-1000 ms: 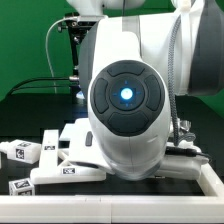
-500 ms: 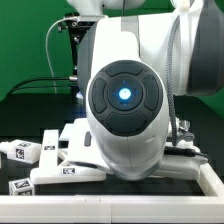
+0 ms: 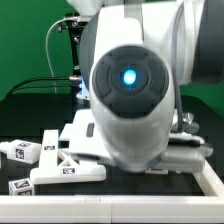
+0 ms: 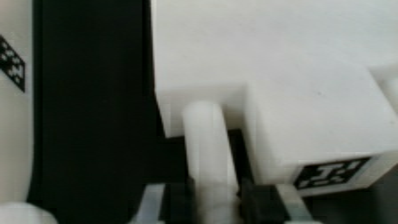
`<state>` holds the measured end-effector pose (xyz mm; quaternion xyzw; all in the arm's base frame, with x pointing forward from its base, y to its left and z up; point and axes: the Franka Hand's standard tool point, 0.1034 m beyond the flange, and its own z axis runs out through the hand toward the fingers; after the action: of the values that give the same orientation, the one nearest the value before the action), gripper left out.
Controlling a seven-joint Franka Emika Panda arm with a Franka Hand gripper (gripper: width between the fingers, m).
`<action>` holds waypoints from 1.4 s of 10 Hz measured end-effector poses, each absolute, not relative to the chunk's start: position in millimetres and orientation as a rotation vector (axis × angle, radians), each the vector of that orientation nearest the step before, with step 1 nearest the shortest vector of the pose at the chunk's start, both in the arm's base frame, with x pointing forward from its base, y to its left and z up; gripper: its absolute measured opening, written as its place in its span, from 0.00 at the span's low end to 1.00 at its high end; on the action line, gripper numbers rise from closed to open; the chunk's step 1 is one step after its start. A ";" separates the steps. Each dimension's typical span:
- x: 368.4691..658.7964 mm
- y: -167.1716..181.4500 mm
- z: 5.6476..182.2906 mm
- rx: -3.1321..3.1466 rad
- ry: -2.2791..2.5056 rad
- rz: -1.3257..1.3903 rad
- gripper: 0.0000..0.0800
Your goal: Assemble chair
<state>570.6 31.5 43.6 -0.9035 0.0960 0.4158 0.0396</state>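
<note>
Black table [image 3: 22, 120] under scene; green backdrop [image 3: 25, 40] behind; black cable [image 3: 47, 50] arcs across backdrop, exterior view's left

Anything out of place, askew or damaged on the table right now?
Nothing stands out. Loose chair pieces lie at mixed angles at the exterior view's left, as unassembled parts would. The arm hides most of the rest. In the wrist view the end effector is closed on a thin white piece; no damage shows.

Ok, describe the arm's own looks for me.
The arm is bulky, with smooth, rounded white shells. One joint carries a dark round cap with a glowing blue light at its centre. A grey section shows beside it. The tool has dark fingers, blurred. No markings show.
</note>
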 end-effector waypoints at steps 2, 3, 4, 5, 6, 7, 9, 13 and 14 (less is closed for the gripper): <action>604.9 32.4 80.0 -2.851 0.263 1.025 0.14; 603.5 35.1 117.4 -2.896 0.250 0.841 0.14; 583.1 34.5 138.0 -2.906 0.262 0.781 0.14; 587.0 34.0 134.4 -2.959 0.260 0.632 0.14; 593.9 35.9 133.2 -2.983 0.264 0.513 0.14; 599.2 36.7 133.0 -3.005 0.270 0.376 0.14; 613.9 40.1 136.0 -3.030 0.252 0.140 0.14; 652.2 42.6 146.6 -3.034 0.183 -0.379 0.14; 654.7 41.0 145.2 -3.026 0.186 -0.484 0.14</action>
<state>654.7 41.0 145.2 -0.9850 0.0607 -0.1575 0.0357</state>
